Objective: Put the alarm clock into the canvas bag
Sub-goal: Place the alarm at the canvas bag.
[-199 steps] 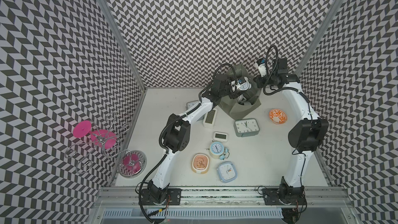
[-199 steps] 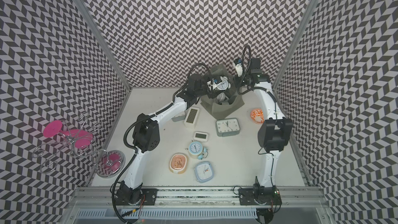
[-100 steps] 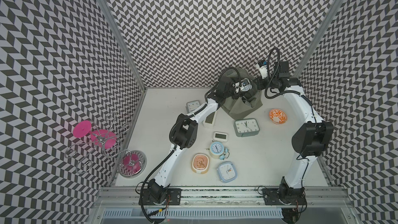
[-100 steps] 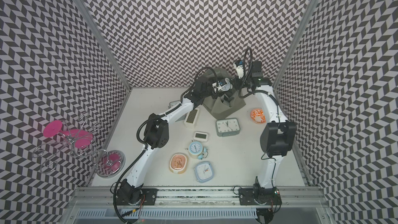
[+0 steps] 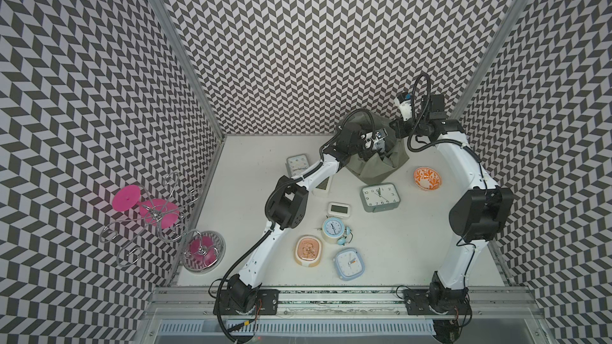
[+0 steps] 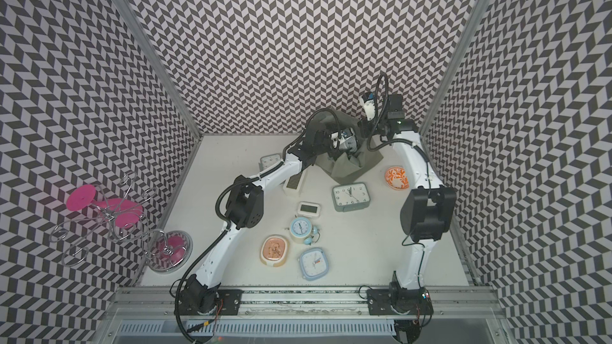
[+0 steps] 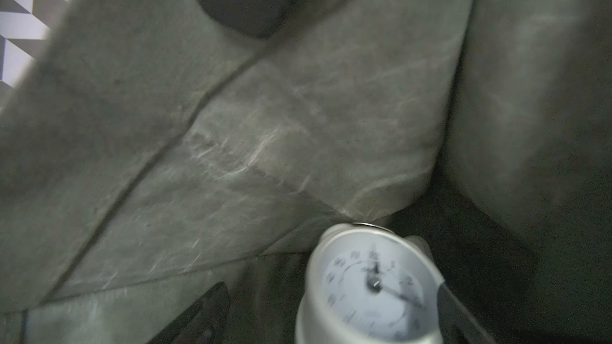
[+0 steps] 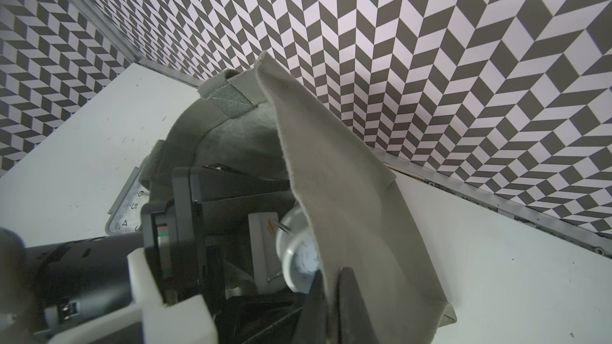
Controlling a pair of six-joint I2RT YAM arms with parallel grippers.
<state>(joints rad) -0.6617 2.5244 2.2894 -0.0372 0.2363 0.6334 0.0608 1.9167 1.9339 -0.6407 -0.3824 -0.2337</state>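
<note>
In both top views the mouth of the canvas bag (image 5: 377, 170), upper centre-right, is crowded: the left gripper (image 7: 329, 287), jaws spread, and a silver round clock (image 8: 298, 256) fill it, and the right gripper (image 8: 332, 306) pinches its wall. Below it a grey square clock (image 5: 380, 197), a white digital clock (image 5: 338, 209), a blue twin-bell clock (image 5: 333, 229), an orange-faced clock (image 5: 308, 250) and a pale blue clock (image 5: 349, 263) clutter mid-frame, with an orange bowl (image 5: 427, 178) just right of the bag. The table (image 5: 238, 193) lies bare just left of the left arm's elbow and lower right, between the pale blue clock and the right arm.
</note>
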